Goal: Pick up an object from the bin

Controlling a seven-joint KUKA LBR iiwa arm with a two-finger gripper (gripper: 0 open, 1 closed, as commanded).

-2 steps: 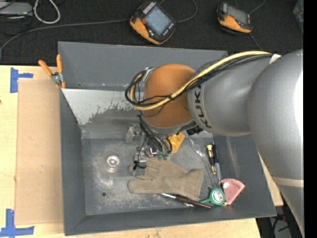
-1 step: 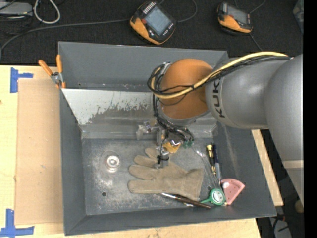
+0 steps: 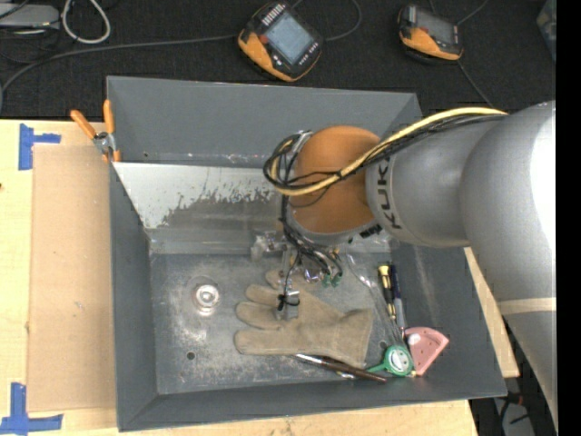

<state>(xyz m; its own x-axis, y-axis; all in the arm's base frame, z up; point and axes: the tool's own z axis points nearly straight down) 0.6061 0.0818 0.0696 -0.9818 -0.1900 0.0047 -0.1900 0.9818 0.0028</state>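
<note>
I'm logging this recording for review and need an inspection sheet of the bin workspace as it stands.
Surface: grey metal bin, floor scuffed.
Job's things: tan work glove lying flat mid-floor, its finger end under the gripper.
Clutter: small silver cap left of the glove; black-and-yellow pen, pink wedge and green disc at right; thin stick along the glove's near edge.
Grippers: gripper low at the glove's finger end.
Cables: yellow and black cables looped round the orange wrist cover.
Surroundings: two orange-and-black handheld units beyond the bin.
</note>
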